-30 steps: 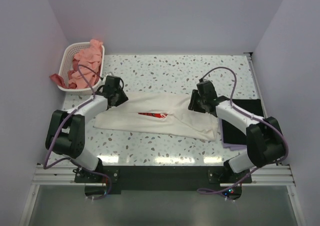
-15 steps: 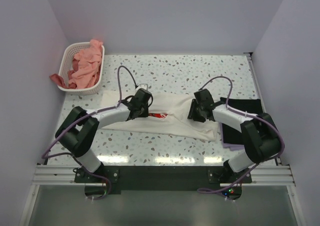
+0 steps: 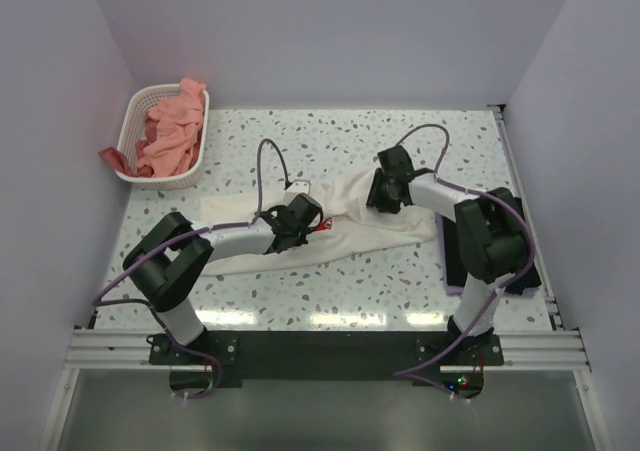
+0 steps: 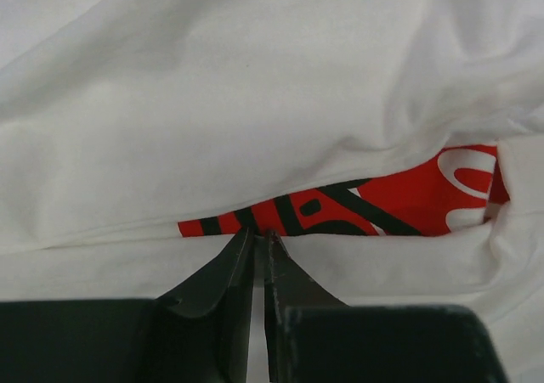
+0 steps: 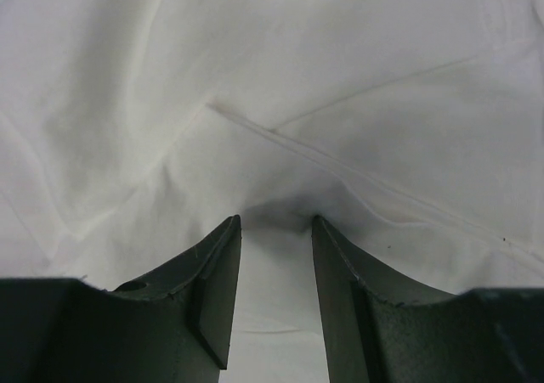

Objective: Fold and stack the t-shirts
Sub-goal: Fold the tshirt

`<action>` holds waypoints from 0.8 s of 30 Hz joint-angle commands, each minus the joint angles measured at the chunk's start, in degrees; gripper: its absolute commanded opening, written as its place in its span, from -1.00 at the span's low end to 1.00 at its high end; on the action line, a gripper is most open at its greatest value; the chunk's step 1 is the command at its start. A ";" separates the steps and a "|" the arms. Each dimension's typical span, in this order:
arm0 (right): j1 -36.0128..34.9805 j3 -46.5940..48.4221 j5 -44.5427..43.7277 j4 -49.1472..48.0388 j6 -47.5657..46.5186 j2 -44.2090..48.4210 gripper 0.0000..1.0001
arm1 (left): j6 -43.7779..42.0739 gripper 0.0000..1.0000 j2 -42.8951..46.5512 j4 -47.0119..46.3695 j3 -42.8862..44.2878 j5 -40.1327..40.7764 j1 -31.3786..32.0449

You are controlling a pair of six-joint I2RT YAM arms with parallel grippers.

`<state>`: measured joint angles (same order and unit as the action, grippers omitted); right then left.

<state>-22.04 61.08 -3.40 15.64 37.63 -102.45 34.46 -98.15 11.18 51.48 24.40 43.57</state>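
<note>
**Left wrist and right wrist: both on one shirt**

My left gripper [image 4: 259,234] is pinched tight on a fold of the cream-white t-shirt [image 4: 255,103], just below its red print [image 4: 408,200]. My right gripper [image 5: 274,222] is part open over a pucker of the same shirt, not closed on the cloth. Only the top view shows that shirt bunched mid-way across the table [image 3: 330,136], the black t-shirt [image 3: 449,256] at the right, and the salmon-pink t-shirts [image 3: 170,131] in the basket [image 3: 135,106].
</note>
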 commanded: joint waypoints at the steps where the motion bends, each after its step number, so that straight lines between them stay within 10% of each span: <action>1: 0.86 10.17 -3.09 7.17 -4.66 -7.74 -0.13 | 4.91 -0.73 -0.64 4.46 -3.41 -5.50 3.97; 12: 0.95 46.98 0.67 17.93 -17.23 -33.48 -0.13 | 21.69 -0.60 -1.43 -3.34 0.72 -15.33 10.04; 24: 0.95 72.61 3.31 25.68 -21.72 -38.54 0.20 | 13.98 -0.35 -0.12 -1.60 13.13 -17.46 5.39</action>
<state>-21.37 131.87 -0.54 38.83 17.58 -145.64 51.40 -103.22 8.43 65.47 7.55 51.62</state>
